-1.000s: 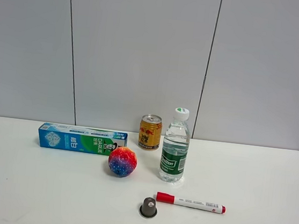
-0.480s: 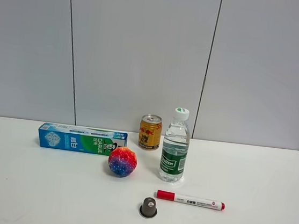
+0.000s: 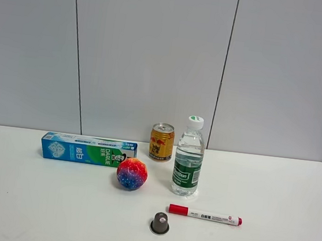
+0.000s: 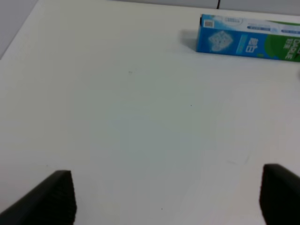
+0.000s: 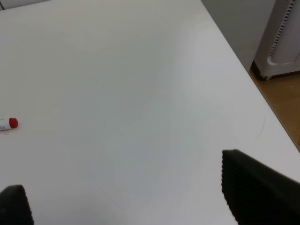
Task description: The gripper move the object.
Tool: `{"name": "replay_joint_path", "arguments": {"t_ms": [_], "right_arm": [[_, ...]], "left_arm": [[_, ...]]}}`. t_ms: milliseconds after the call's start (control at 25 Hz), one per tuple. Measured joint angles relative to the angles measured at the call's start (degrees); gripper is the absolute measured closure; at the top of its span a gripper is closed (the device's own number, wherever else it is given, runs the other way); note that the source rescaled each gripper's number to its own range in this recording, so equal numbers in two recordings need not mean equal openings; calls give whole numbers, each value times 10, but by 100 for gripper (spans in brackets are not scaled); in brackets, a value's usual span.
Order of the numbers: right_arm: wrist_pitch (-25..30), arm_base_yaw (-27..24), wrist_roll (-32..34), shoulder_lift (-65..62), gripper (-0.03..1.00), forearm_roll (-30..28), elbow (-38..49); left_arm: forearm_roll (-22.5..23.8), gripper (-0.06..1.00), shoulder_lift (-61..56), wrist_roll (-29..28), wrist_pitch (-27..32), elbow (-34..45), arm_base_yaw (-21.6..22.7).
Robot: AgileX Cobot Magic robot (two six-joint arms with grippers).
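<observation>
The white marker pen (image 3: 205,215) with a red cap lies flat on the white table (image 3: 281,192), in front of the water bottle, cap end to the left. Its small red end tip shows at the edge of the right wrist view (image 5: 10,123). No arm or gripper shows in the exterior high view. The left gripper (image 4: 168,197) is open and empty over bare table, far from the marker. The right gripper (image 5: 136,197) is open and empty, over the table near its right edge, with the marker's tip well off to one side.
A water bottle (image 3: 189,156), a gold can (image 3: 161,142), a blue-green toothpaste box (image 3: 88,149) (image 4: 248,41), a multicoloured ball (image 3: 131,173) and a small grey capsule (image 3: 160,223) stand on the table. The table's right edge and floor (image 5: 281,98) show in the right wrist view.
The marker lies a touch farther back than one second ago, and has been still since half a second ago. Nothing else has moved.
</observation>
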Motion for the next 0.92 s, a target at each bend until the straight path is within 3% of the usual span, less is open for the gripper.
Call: {"name": "replay_joint_path", "arguments": {"t_ms": [920], "right_arm": [[0,0,0,0,-3,0,0]], "left_arm": [[0,22,0,0,0,0,0]]}}
